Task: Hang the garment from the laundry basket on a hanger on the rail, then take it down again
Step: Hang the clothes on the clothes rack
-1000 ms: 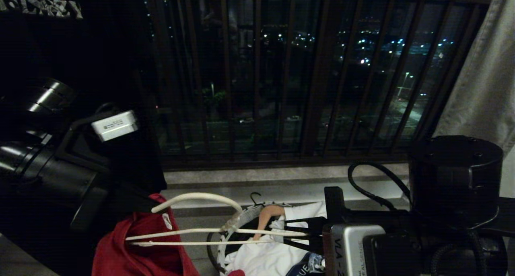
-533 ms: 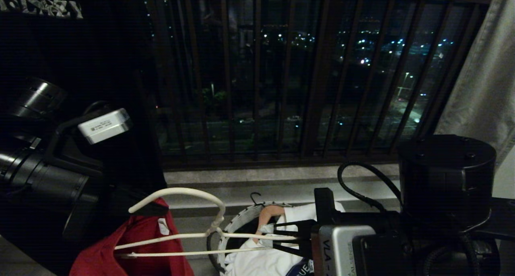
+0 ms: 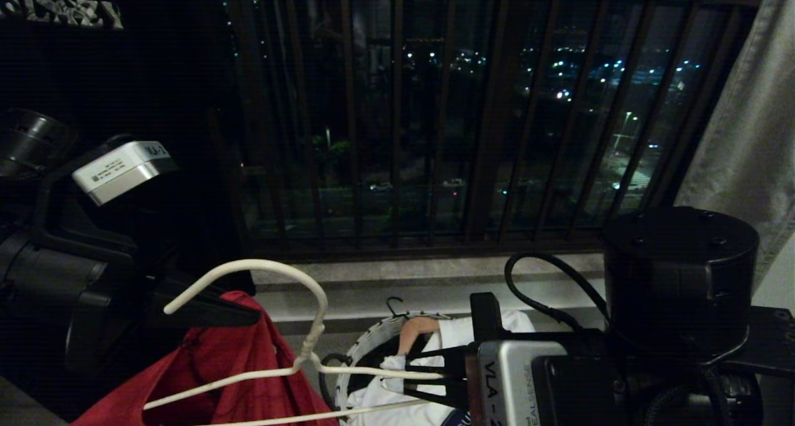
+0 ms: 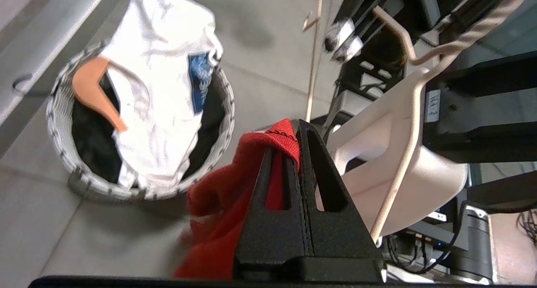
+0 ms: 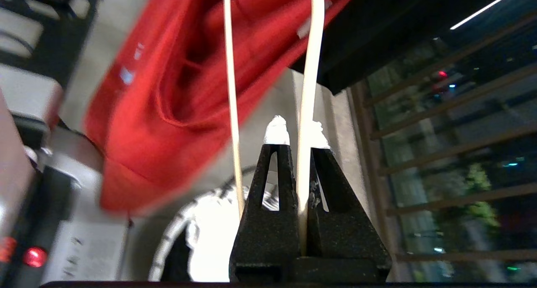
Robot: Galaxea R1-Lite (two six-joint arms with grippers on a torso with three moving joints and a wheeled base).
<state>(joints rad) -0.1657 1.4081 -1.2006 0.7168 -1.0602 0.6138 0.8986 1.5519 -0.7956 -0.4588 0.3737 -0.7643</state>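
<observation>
Grey tiled floor (image 4: 37, 221), night window bars (image 3: 397, 115); left hand (image 4: 293, 130) pinches garment (image 4: 218, 204), right hand (image 5: 298, 130) clamps hanger (image 5: 308, 69).

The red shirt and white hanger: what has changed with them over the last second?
The left gripper, shut on the red shirt, swung it leftward in the head view. The white hanger, clamped in the right gripper, tilted so that its hook rose. Both grips held; the basket stayed put.

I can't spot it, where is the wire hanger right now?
Low in the head view, the hanger is held by the right gripper, its other end in the red T-shirt, beside the basket.
</observation>
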